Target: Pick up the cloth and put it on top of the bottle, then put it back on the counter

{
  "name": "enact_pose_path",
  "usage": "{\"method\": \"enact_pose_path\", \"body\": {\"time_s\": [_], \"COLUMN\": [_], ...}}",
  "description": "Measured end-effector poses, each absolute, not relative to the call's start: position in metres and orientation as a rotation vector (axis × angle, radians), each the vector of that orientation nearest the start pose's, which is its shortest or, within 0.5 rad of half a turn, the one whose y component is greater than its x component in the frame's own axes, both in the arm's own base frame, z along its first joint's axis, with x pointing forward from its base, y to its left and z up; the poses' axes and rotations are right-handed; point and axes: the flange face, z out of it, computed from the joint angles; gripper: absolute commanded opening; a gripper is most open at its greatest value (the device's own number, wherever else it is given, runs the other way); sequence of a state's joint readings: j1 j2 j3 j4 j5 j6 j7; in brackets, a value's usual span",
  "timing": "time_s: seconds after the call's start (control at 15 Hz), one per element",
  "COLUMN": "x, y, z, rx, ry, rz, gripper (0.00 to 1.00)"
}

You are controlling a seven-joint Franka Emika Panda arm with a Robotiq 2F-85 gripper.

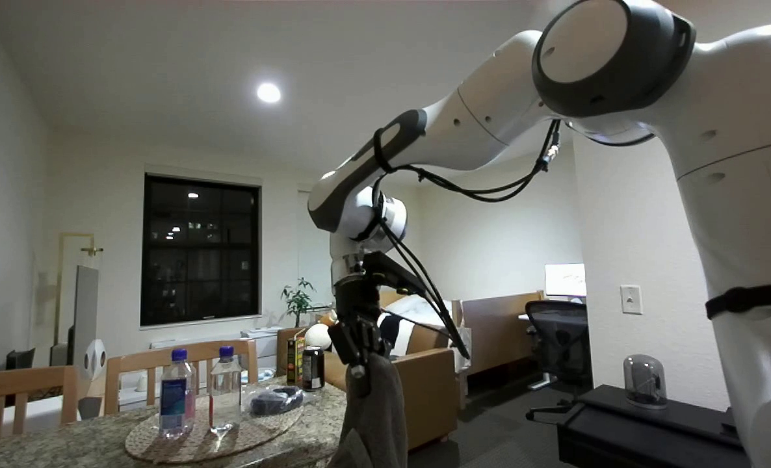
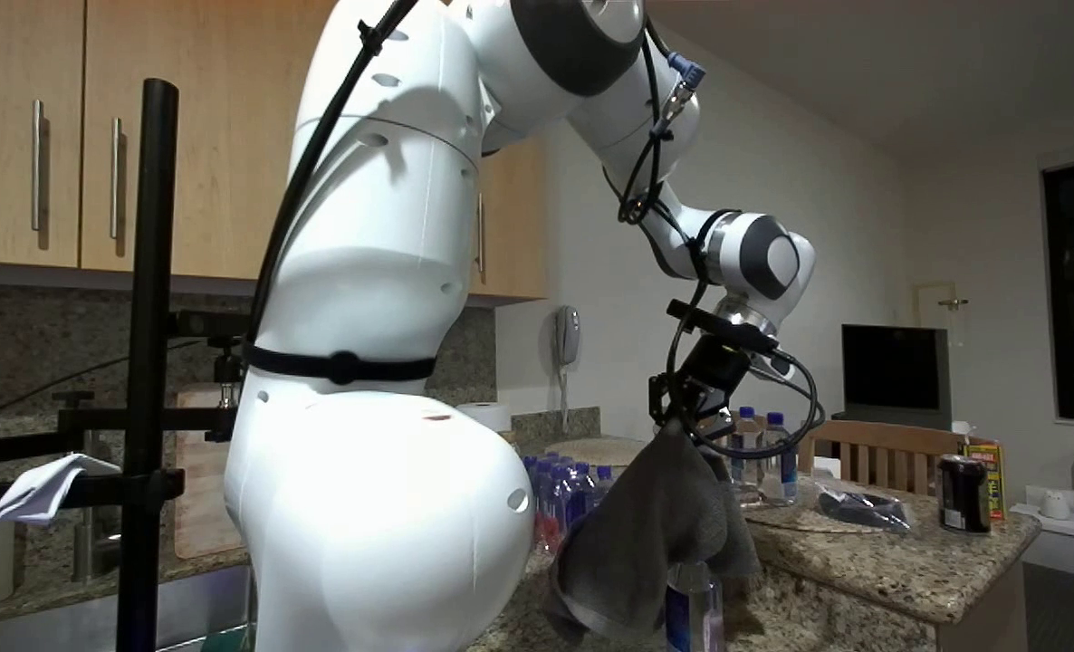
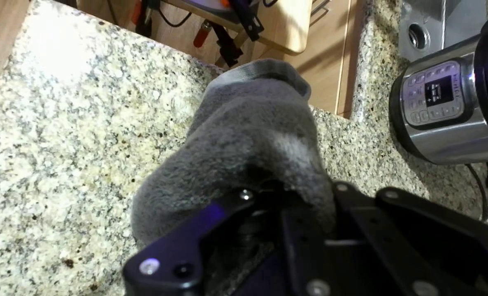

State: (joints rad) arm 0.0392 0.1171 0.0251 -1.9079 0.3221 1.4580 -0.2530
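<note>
Gripper (image 2: 689, 418) clamped on the cloth (image 2: 655, 534), pinching a gathered bit at the top so the rest hangs in loose folds; sensible hold, since hanging fabric can settle over something by its own weight. Cloth is held up above the counter (image 3: 71, 185); whether its lowest hem touches, can't tell. Bottle (image 2: 693, 608) stands upright just below, its upper end hidden by the cloth in an exterior view, so whether the cloth rests on it or merely hangs in front, can't tell either. Wrist view no help: fabric blocks whatever is under it. Gripper points down at a slant, high grip probably meant to stay off the bottle. Two other bottles (image 1: 176, 400) stand on the round mat (image 1: 265, 433), a bag (image 1: 275, 401) at its edge and a can (image 1: 313, 368) near it; look like bystanders, set on the raised part away from the work spot. Judged step: at the bottle, either draping or taking off again, one moment won't settle it; roughly mid-task. Next, if draping: lower till the bottle takes the weight, then let go. If done with that: straight up first, then over and down onto the counter. Main risk: sideways drag, fabric snags the bottle and tips it; bottle probably light enough for that.
</note>
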Motion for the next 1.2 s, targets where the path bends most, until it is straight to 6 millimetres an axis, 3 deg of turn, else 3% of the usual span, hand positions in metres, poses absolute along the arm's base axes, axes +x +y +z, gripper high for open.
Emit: {"method": "enact_pose_path", "body": {"time_s": [0.4,0.67,1.2], "x": [0.521,0.524,0.535], "y": [0.045,0.025,0.013], "z": [0.374,0.339,0.284], "rx": [-2.617,-2.582,-2.511], "ry": [-0.261,-0.191,-0.124], "rz": [0.812,0.886,0.983], "gripper": [0.09,0.09,0.09]}}
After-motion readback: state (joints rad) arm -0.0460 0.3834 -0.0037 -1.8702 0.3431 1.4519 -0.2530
